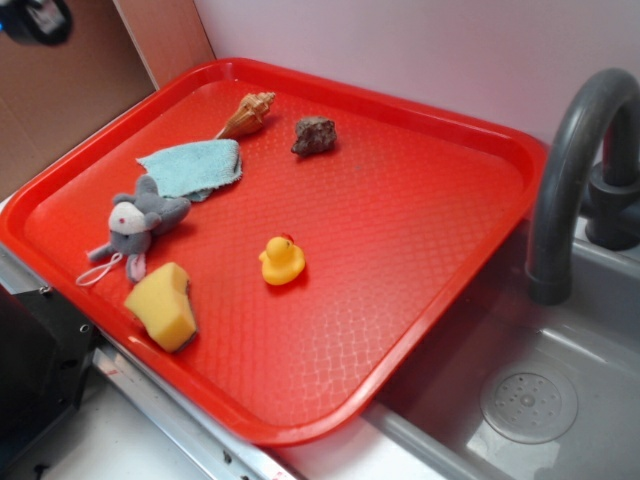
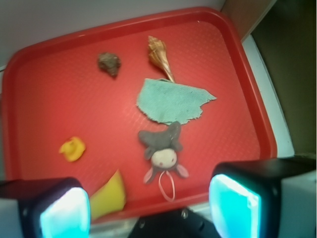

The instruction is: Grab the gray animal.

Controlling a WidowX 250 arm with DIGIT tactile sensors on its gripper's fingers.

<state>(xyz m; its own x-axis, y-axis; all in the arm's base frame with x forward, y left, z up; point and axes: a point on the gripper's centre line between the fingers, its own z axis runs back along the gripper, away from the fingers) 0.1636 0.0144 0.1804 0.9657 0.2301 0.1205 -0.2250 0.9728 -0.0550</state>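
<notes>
Lying unlabelled on red tray (image 1: 420, 330), gray animal (image 1: 140, 222)

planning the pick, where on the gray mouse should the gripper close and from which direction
Grip the gray mouse across its plump head and body, coming straight down from above. It lies flat on the red tray, so only a top approach fits. Avoid the thin loop cord; it would likely slip. The blue cloth touches its back end, so close the open gripper sideways, probably clear of cloth and sponge.
</notes>
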